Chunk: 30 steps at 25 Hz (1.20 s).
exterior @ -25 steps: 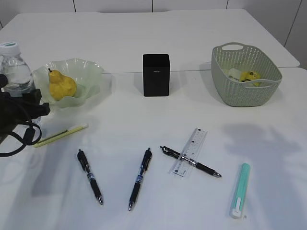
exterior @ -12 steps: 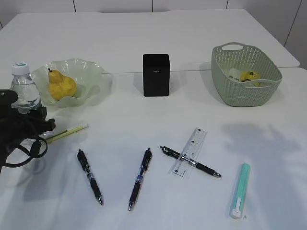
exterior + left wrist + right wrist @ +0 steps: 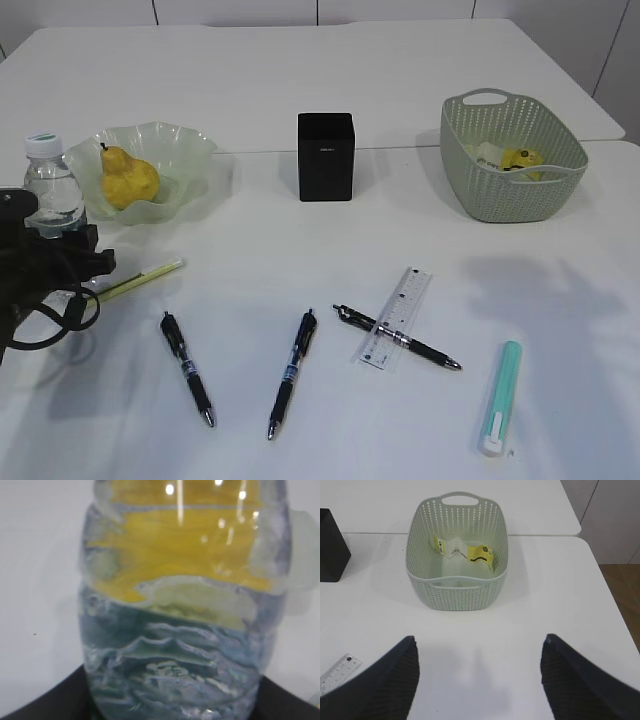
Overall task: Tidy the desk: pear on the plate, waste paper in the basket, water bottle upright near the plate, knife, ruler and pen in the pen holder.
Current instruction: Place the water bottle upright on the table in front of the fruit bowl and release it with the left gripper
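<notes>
step: park bottle (image 3: 52,193) by plate (image 3: 190,150) | left gripper (image 3: 55,262) clamped on bottle, upright, just left of plate | tip: feel the base flat on the desk, then release slowly (top-heavy, tips easily) | right gripper (image 3: 477,672) wide open, empty

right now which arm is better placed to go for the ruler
Right. Its tool is open and empty above the desk's right side, with the ruler near it. The left tool is shut on the water bottle.
</notes>
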Available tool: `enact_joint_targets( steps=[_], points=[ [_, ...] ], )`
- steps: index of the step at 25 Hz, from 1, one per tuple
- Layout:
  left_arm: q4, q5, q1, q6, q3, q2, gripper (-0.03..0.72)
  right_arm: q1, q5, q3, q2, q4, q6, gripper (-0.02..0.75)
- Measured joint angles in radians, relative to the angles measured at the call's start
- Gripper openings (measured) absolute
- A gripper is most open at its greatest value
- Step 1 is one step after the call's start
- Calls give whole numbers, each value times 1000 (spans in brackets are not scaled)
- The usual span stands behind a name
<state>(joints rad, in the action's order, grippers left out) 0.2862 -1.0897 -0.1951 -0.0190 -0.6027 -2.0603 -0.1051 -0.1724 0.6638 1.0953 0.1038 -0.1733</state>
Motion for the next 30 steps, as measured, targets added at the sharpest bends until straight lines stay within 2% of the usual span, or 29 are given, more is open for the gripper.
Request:
enact_joint_targets(
  steps=[14,21,30],
  points=[
    [0,-15,4,0,-7,-18,379,0,6,0,0,0,0,586],
    [85,-21,12,0,-7,-18,379,0,6,0,0,0,0,586],
    [90,-22,19,0,-7,-18,379,0,8,0,0,0,0,586]
  ],
)
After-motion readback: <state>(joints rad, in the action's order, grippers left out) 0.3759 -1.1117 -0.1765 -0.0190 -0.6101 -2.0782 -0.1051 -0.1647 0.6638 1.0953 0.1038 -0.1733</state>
